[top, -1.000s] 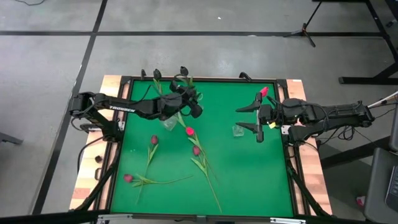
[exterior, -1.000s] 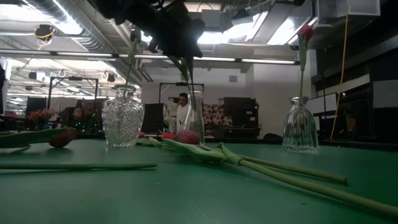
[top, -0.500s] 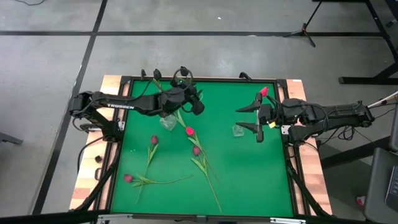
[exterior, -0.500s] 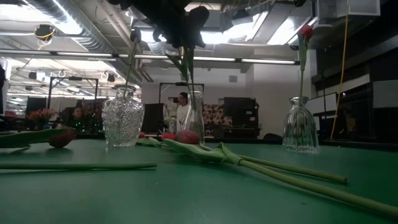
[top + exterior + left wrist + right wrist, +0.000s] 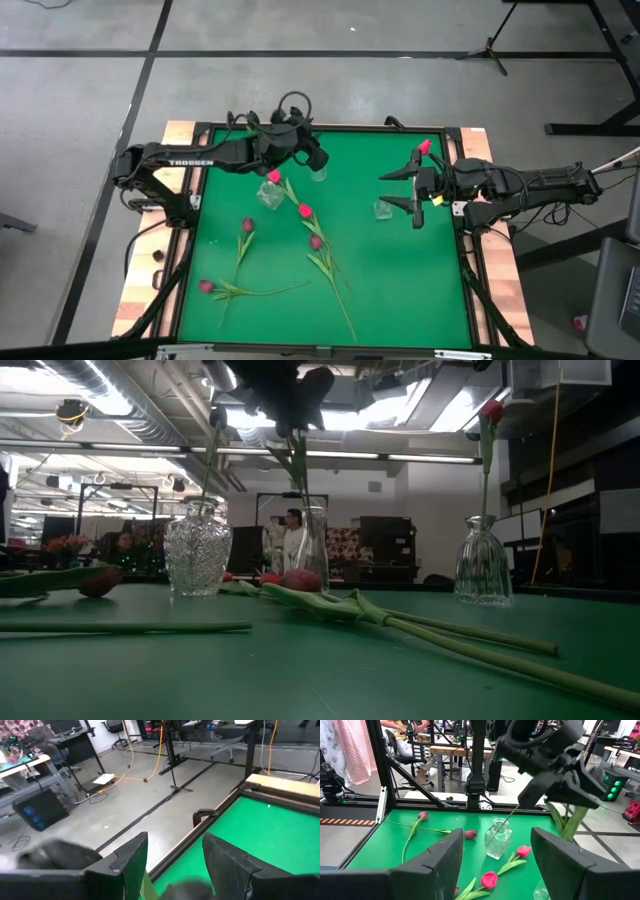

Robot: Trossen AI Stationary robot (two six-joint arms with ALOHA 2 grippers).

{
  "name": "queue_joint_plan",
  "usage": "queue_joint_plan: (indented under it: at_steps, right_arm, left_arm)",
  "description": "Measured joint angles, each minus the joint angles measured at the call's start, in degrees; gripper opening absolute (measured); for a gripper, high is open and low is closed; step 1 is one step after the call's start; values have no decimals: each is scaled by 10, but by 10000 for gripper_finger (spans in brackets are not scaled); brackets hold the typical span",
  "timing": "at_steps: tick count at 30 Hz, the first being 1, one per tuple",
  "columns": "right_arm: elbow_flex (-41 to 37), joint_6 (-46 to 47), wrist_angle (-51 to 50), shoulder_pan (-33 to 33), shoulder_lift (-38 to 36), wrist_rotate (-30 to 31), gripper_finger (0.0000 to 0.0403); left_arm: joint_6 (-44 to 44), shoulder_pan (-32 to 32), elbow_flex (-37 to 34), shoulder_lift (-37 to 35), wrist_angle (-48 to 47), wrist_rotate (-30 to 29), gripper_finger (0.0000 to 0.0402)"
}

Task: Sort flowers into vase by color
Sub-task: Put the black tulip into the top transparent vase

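Observation:
My left gripper [image 5: 303, 152] is over the table's far side, part open near a dark-headed tulip [image 5: 571, 822]. The tulip's stem [image 5: 297, 465] runs down into a slim glass vase [image 5: 312, 550], which also shows in the high view [image 5: 318, 172]. A crystal vase [image 5: 268, 197] holds one dark tulip [image 5: 252, 118]. A bell-shaped vase [image 5: 483, 565] holds one pink-red tulip [image 5: 491, 410]. Several pink and magenta tulips [image 5: 305, 210] lie flat on the green mat. My right gripper [image 5: 408, 190] waits open beside the bell vase [image 5: 384, 209]. My left gripper does not grip the dark tulip's green stem [image 5: 577, 811]; its two fingers are apart and point nearly level. The tulip is clear of the mat and stands nearly upright below the fingers, leaves spread, with its lower end inside the slim vase.
Tulips on the mat lie between the vases and the near edge, with long stems [image 5: 335, 285] and one head [image 5: 205, 286] near the left rim. The mat's right half [image 5: 410, 280] holds nothing else. A raised black frame [image 5: 340, 127] edges the table. People show in the room behind.
My left gripper, still part open and free of the dark tulip, has moved toward the far edge and risen a little. The tulip stayed behind, its stem upright in the slim vase. The move uncovers the slim vase and a pink head in the high view.

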Motion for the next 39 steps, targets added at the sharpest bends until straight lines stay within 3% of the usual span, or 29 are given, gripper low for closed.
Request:
queue_joint_plan:
  at_steps: [10, 20, 39]
  right_arm:
    - [0, 3, -1, 0, 0, 0, 232]
    - [0, 4, -2, 0, 0, 0, 232]
    - [0, -1, -55, 0, 4, -5, 232]
  left_arm:
    - [-60, 47, 24, 0, -51, 102, 186]
    - [-53, 69, 43, 0, -69, 136, 186]
    - [13, 22, 44, 0, -177, 114, 186]
